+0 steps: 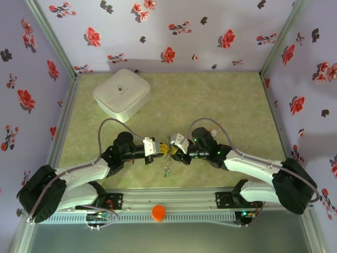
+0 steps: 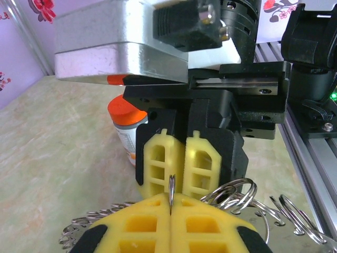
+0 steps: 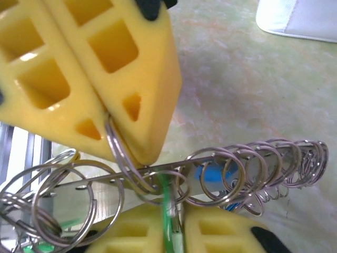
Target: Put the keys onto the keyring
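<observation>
With your left gripper (image 2: 171,203) clamped on a split ring (image 3: 113,142) and your right gripper (image 3: 176,224) closing on the green-tagged key (image 3: 167,203), right against the keyring (image 3: 158,167) strung between them, you needed tiny, steady moves there, no yanking!

Left gripper (image 1: 159,149) and right gripper (image 1: 175,147) are meeting tip to tip, on the near side of the white box (image 1: 122,94), slightly right; keys (image 1: 167,168) are dangling at the tips.
</observation>
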